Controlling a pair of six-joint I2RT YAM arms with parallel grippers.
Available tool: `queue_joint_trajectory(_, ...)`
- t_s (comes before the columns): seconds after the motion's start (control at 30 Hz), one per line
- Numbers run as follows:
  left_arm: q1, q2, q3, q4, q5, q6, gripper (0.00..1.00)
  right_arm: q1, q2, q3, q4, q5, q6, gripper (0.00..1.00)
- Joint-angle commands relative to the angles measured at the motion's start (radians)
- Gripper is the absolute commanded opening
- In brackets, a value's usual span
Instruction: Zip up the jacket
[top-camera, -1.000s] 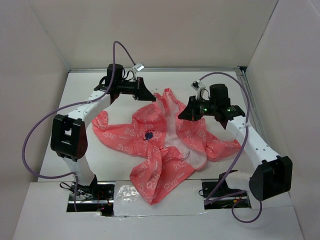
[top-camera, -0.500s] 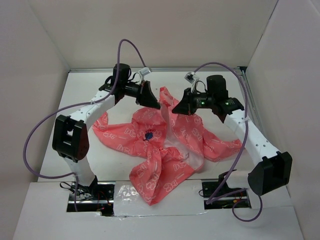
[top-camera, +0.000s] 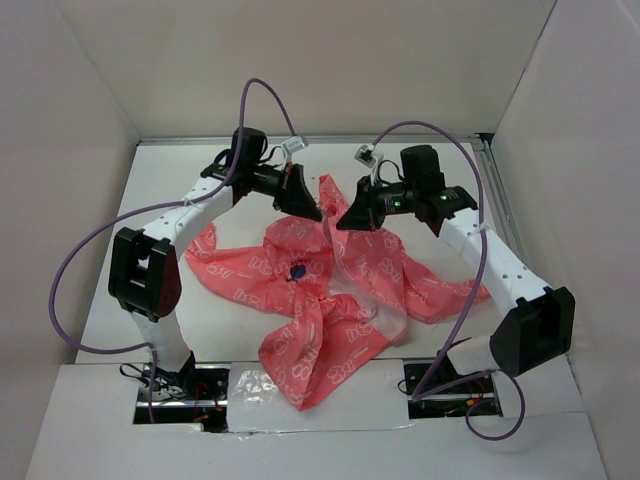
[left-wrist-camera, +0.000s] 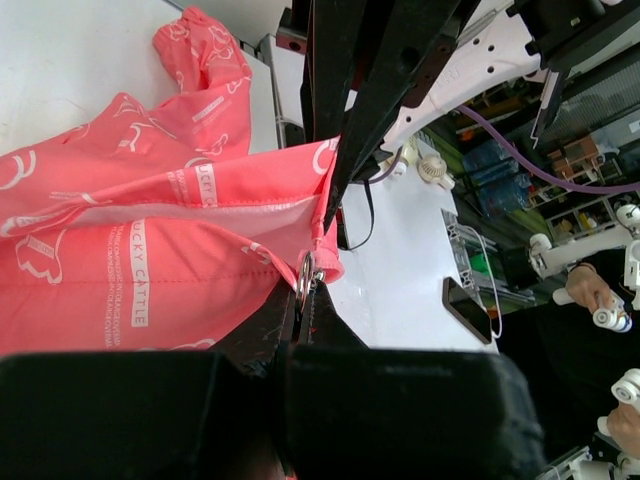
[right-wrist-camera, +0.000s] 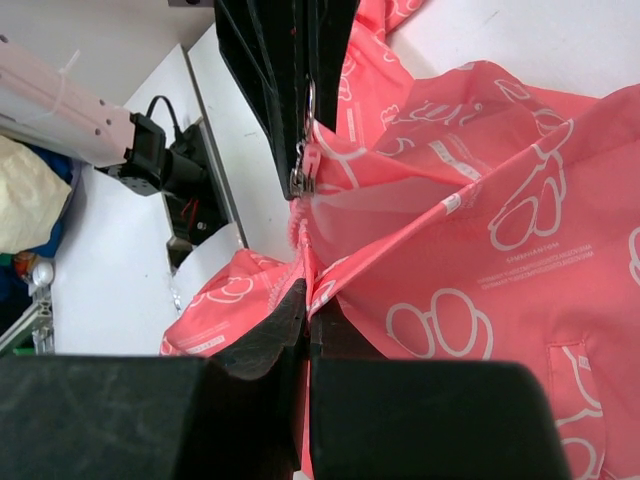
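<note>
The coral-pink jacket (top-camera: 320, 300) with white outline print lies spread open on the white table, with its dark blue chest mark (top-camera: 297, 271) facing up. Its far end is lifted between both grippers. My left gripper (top-camera: 308, 208) is shut on the metal zipper pull ring (left-wrist-camera: 305, 278) at the jacket's corner (left-wrist-camera: 150, 250). My right gripper (top-camera: 346, 222) is shut on the zipper edge of the other front panel (right-wrist-camera: 308, 300), just below the slider (right-wrist-camera: 300, 178). The left gripper's fingers (right-wrist-camera: 285, 70) hold that slider from above. The two grippers' tips are almost touching.
White enclosure walls stand at the left, back and right. Purple cables (top-camera: 262, 95) loop above both arms. A metal rail (top-camera: 497, 200) runs along the table's right side. The arm bases sit in slots at the near edge (top-camera: 180, 385).
Both grippers have moved toward each other over the jacket's far end. The right one moved left and up with the zipper edge, and the left one moved slightly right. The fabric is drawn up by them.
</note>
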Motion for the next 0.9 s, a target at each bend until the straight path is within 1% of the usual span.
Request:
queue_joint_trajectory(0.0, -0.014, 0.002, 0.026, -0.033, 0.04, 0.07, 0.0, 0.009, 0.007, 0.063, -0.007, -0.044, -0.023, 0.0)
queue_joint_trajectory(0.27, -0.022, -0.01, 0.004, -0.045, 0.054, 0.103, 0.0, 0.007, 0.024, 0.074, -0.012, -0.072, -0.022, 0.0)
queue_joint_trajectory(0.4, -0.022, -0.01, 0.0, -0.045, 0.064, 0.111, 0.0, 0.006, 0.042, 0.089, -0.021, -0.124, -0.023, 0.0)
queue_joint_trajectory(0.5, -0.022, -0.009, 0.001, -0.054, 0.093, 0.129, 0.0, 0.006, 0.047, 0.086, -0.016, -0.124, -0.02, 0.0)
queue_joint_trajectory(0.67, -0.032, -0.009, 0.01, -0.088, 0.103, 0.166, 0.0, 0.006, 0.044, 0.08, 0.011, -0.081, 0.008, 0.0)
queue_joint_trajectory(0.7, -0.034, -0.006, 0.011, -0.094, 0.109, 0.171, 0.0, 0.007, 0.042, 0.072, 0.033, -0.071, 0.04, 0.0)
queue_joint_trajectory(0.73, -0.037, -0.004, 0.011, -0.094, 0.112, 0.166, 0.0, 0.007, 0.031, 0.059, 0.072, -0.046, 0.057, 0.0)
queue_joint_trajectory(0.87, -0.043, -0.007, -0.008, -0.054, 0.132, 0.137, 0.0, 0.016, 0.03, 0.025, 0.128, 0.014, 0.11, 0.0)
